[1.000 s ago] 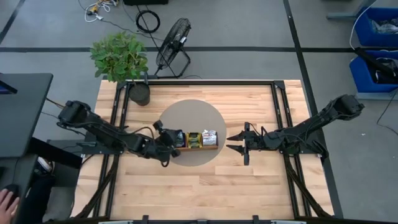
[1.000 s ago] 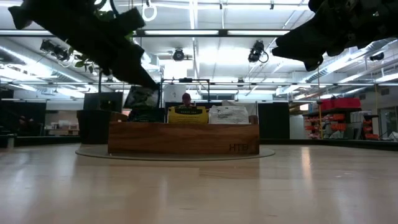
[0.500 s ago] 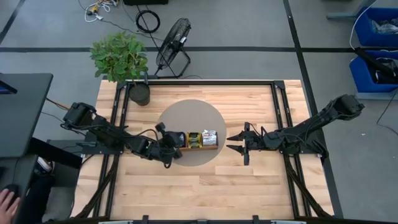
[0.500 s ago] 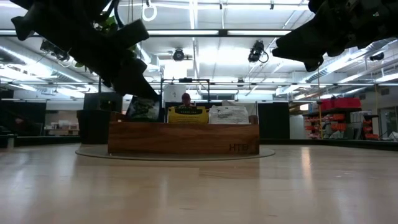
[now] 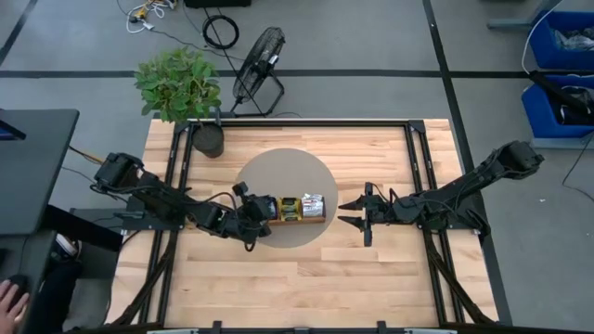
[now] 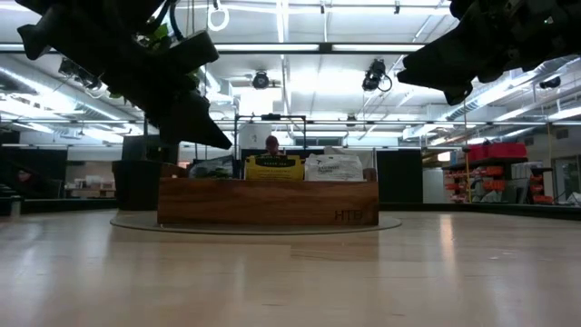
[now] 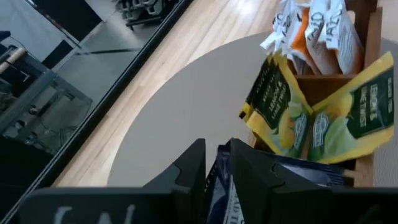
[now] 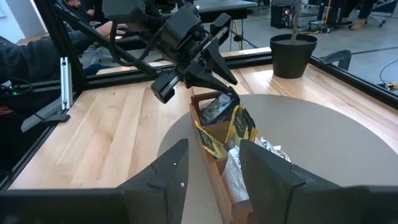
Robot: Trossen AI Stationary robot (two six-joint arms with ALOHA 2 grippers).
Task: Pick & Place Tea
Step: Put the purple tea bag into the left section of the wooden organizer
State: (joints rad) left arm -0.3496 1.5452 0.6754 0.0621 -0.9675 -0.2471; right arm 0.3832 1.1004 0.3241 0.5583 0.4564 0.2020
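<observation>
A long brown wooden tray (image 5: 295, 208) (image 6: 268, 202) sits on a round grey mat (image 5: 286, 195) in the middle of the table. Yellow sachets (image 7: 314, 118) (image 6: 273, 166) and white-and-orange sachets (image 7: 314, 28) (image 6: 332, 167) stand in its compartments. My left gripper (image 5: 256, 208) (image 8: 219, 73) hangs over the tray's left end, opening on a dark sachet (image 7: 221, 177) (image 8: 217, 107) that stands in the end compartment. My right gripper (image 5: 355, 214) (image 8: 211, 180) waits open, to the right of the tray and above the table. My left gripper is letting go of the dark sachet, whose upper edge is between its two fingers. It comes slanting down from the table's left side. The sachet stands tilted below the fingers, with its lower part inside the tray's left end compartment (image 8: 210, 127).
A potted plant (image 5: 186, 93) stands at the table's far left corner, and a fan (image 5: 260, 67) is on the floor behind the table. Bare wood lies in front of and behind the mat. A person's hand (image 5: 11, 301) shows at the lower left, off the table.
My left gripper has moved down and slightly toward the table's right, over the tray's left end. The dark sachet it held has sunk from above the tray's rim into the end compartment; only its top shows over the wall in the low view.
</observation>
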